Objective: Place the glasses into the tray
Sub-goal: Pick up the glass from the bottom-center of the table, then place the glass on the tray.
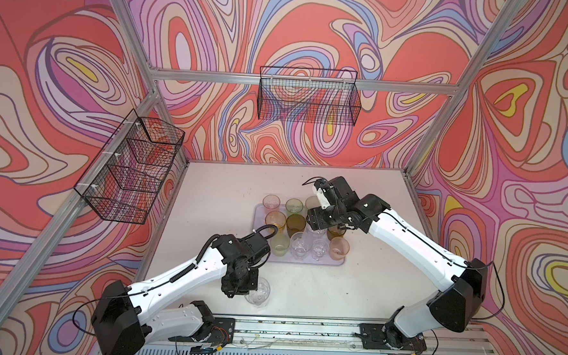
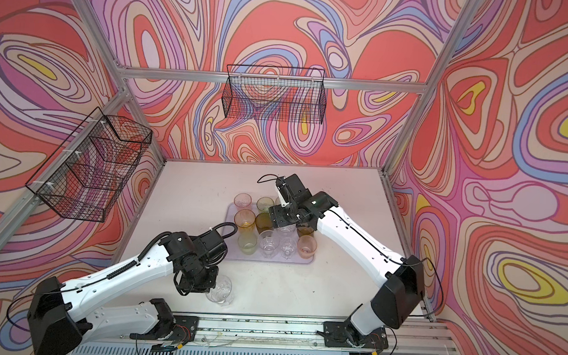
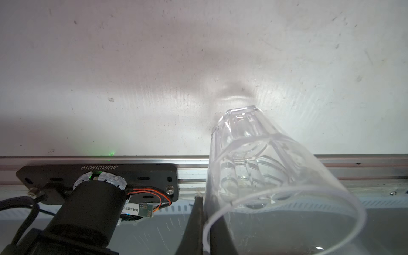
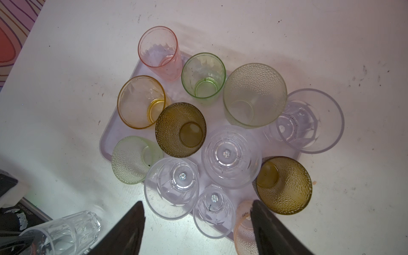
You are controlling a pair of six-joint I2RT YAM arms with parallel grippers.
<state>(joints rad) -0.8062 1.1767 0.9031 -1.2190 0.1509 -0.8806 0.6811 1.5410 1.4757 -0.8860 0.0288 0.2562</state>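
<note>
Clear glass [image 1: 260,294] outside crowded lavender tray [image 1: 305,261]

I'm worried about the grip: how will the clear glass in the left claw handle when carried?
The clear glass looks thin-walled, so probably light and stiff. The left claw pinches only its smooth rim, so it may slip. It's tilted, so could pivot.

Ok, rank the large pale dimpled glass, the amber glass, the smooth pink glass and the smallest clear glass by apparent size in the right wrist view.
1. large pale dimpled glass
2. amber glass
3. smooth pink glass and smallest clear glass: rims look alike, so unranked.
</note>
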